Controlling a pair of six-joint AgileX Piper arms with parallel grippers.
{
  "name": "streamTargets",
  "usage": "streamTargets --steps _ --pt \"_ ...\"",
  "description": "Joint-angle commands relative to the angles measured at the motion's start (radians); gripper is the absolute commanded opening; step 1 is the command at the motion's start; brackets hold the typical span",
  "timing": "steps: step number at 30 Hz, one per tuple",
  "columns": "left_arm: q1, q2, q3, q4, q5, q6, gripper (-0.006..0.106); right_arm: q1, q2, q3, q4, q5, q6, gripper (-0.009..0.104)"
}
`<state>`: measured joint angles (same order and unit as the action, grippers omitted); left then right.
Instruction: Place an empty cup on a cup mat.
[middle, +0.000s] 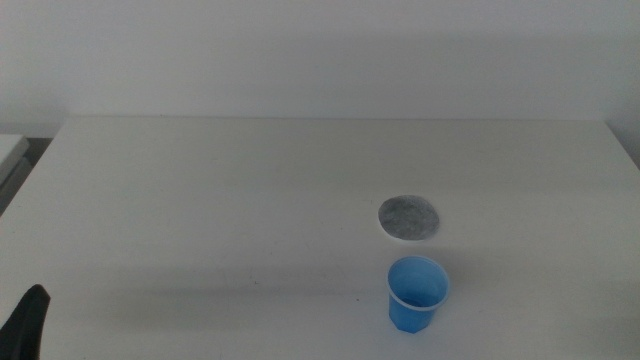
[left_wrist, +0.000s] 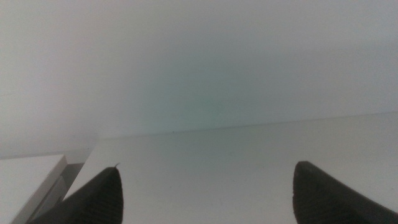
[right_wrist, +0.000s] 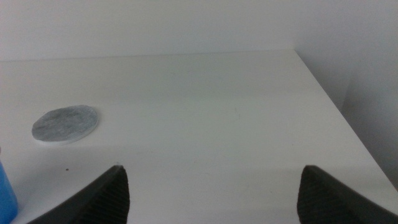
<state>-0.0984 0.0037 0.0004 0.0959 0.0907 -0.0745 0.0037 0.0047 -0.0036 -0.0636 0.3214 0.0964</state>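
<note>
A small bright blue cup (middle: 415, 293) stands upright and empty on the white table (middle: 220, 200), near the front, right of centre. The round speckled grey cup mat (middle: 409, 217) lies flat just behind it, apart from it. In the right wrist view the mat (right_wrist: 66, 123) shows well ahead of my right gripper (right_wrist: 211, 186), and a sliver of the cup (right_wrist: 6, 193) shows at the picture's edge. My right gripper is open and empty. My left gripper (left_wrist: 205, 186) is open and empty; it shows at the front left corner in the middle view (middle: 25, 320).
A plain white wall rises behind the table. The table's right edge (right_wrist: 336, 112) drops off beside the right gripper. A pale low surface (left_wrist: 31, 177) stands past the table's left edge.
</note>
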Motion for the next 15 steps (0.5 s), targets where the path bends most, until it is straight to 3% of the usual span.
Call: streamTargets --steps 1,7,15 --pt "-0.003 -0.004 0.000 -0.007 -0.005 -0.003 0.094 -0.005 -0.005 0.004 -0.007 -0.008 -0.002 0.091" --pt "-0.003 -0.004 0.000 -0.007 -0.005 -0.003 0.094 -0.005 -0.005 0.004 0.014 -0.143 0.000 0.091" --pt "-0.003 -0.004 0.000 -0.007 -0.005 -0.003 0.094 -0.005 -0.005 0.004 0.014 -0.168 0.000 0.091"
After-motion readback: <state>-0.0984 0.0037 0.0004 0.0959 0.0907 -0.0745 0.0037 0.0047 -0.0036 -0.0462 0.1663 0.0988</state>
